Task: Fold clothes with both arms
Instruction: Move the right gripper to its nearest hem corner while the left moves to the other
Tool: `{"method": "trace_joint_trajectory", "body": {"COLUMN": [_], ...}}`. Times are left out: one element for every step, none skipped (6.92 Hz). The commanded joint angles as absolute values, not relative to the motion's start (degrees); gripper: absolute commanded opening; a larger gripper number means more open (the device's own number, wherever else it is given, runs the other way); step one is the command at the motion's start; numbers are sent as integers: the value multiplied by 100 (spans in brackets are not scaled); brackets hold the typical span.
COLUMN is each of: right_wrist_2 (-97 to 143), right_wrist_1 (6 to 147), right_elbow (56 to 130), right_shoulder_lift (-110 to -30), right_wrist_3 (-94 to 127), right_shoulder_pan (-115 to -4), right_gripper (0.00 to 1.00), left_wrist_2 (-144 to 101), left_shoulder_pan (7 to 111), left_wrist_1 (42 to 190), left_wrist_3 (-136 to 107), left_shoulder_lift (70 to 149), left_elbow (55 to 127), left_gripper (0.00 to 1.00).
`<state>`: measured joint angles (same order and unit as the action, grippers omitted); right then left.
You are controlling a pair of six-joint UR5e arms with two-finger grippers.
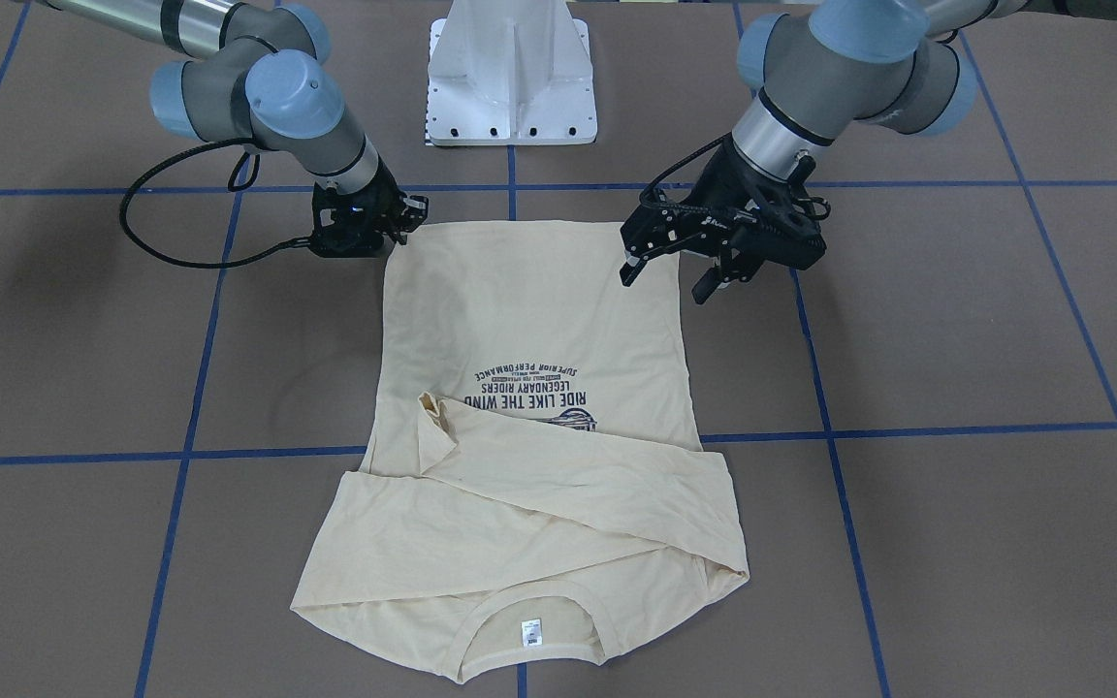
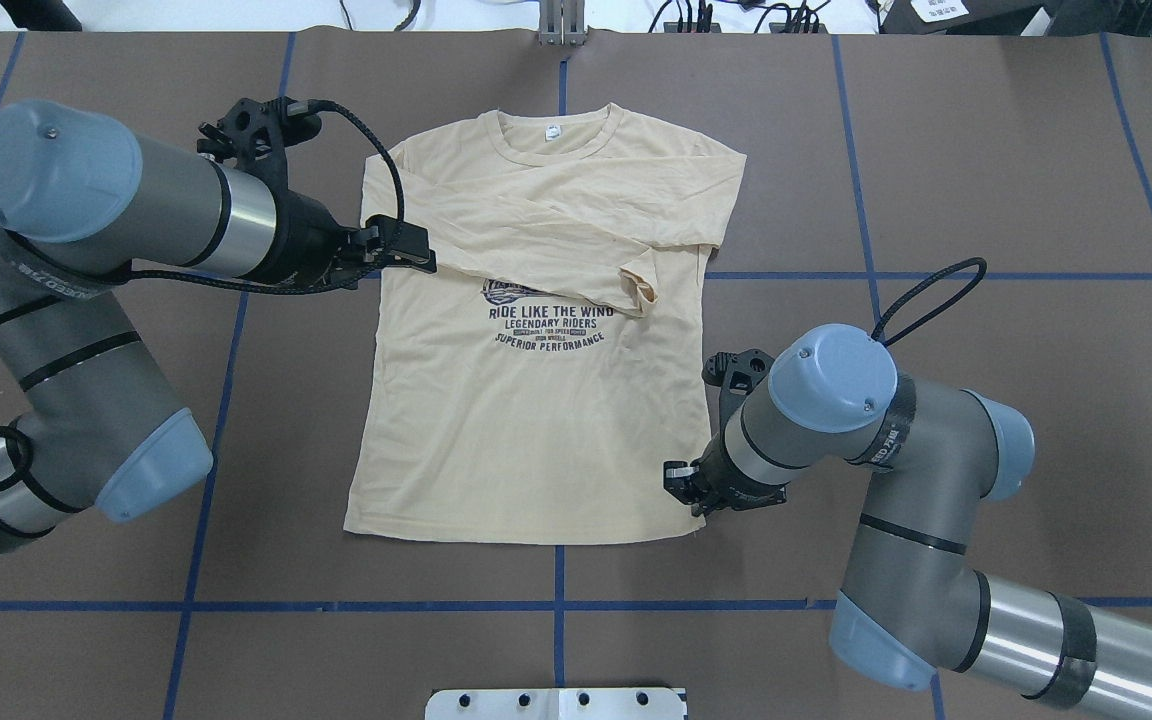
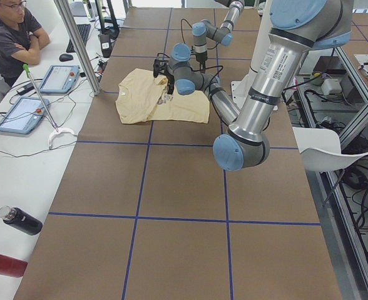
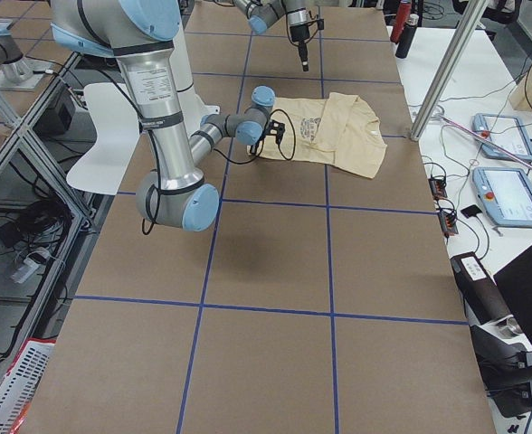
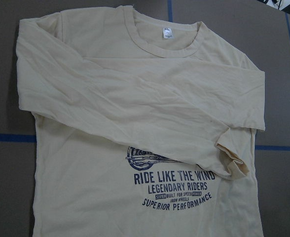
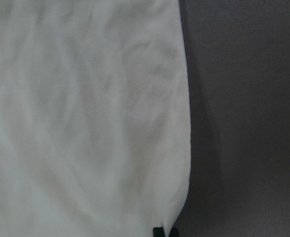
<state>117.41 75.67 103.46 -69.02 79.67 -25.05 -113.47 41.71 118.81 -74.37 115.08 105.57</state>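
Note:
The cream-yellow T-shirt point(image 2: 526, 430) lies flat and face up, its navy print point(image 2: 548, 325) showing. Both sleeves are folded across the chest, with one cuff point(image 2: 641, 285) beside the print. The neck label point(image 1: 531, 632) is at the far end from the robot. My left gripper point(image 1: 675, 276) hangs open and empty above the shirt's side edge, near the hem in the front-facing view. My right gripper point(image 2: 681, 485) is down at the table on the other side edge by the hem corner. In the right wrist view its fingertips point(image 6: 164, 231) sit close together on the cloth edge point(image 6: 182, 148).
The white pedestal base point(image 1: 512, 78) stands behind the hem. Blue tape lines point(image 1: 908, 428) cross the brown table. In the exterior left view an operator point(image 3: 9, 37) sits at a side bench with tablets point(image 3: 59, 78) and bottles point(image 3: 18, 220).

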Motion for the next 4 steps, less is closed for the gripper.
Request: {"method": "trace_joint_trajectory", "body": {"right_wrist_2": [11690, 11681, 11707, 11733], "right_wrist_1": [7559, 7541, 7532, 7532], "right_elbow": [10494, 10494, 10555, 10643], "right_shoulder_lift": [-6899, -6891, -6899, -6891], "right_wrist_3": [8059, 8138, 8139, 8130], "right_shoulder_pan": [-2566, -2575, -2627, -2706], "right_gripper": [0, 0, 0, 0], "left_wrist_2": [-11338, -11199, -10936, -10603], "left_shoulder_pan": [4166, 4131, 3974, 3451], "left_wrist_1": [11874, 11865, 11865, 11857], "left_wrist_3": [-7444, -7444, -7453, -7523], "left_shoulder_lift": [11147, 10744, 10384, 10171], "left_elbow": [10625, 10817, 10924, 10899], "left_gripper": [100, 100, 100, 99]}}
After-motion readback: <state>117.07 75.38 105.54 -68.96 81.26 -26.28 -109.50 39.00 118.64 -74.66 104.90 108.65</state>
